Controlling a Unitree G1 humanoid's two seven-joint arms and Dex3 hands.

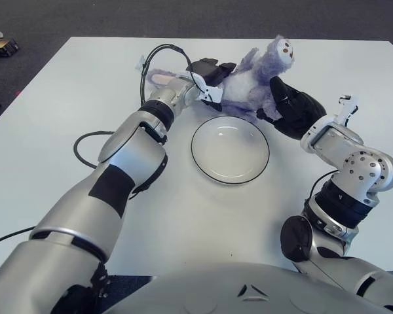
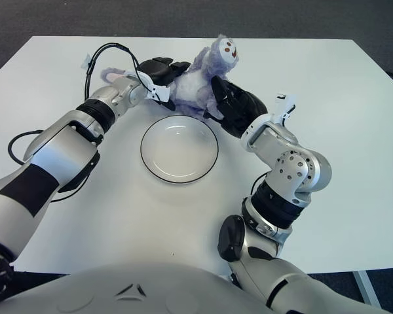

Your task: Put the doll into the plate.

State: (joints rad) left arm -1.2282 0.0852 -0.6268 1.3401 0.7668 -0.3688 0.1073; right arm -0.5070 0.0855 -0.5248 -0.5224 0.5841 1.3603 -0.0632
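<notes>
Left eye view: doll held by the right hand, the left still open beside it, plate waiting empty below.

Nearest lies the plate (image 1: 230,149), bare, just short of both sets of fingers. Beyond its far rim the doll (image 1: 252,82) is held from the right side only: the left hand (image 1: 208,73) has its fingers still spread open at the doll's left flank, and the right hand (image 1: 289,108) cups the right flank with fingers wrapped partly round the body. Whether the doll touches the table I cannot tell. The risk, as I judge it, is the soft plush: if the right hand loosens, the doll could twist, slip out beyond the fingers and land on the table, or drape over the rim.
</notes>
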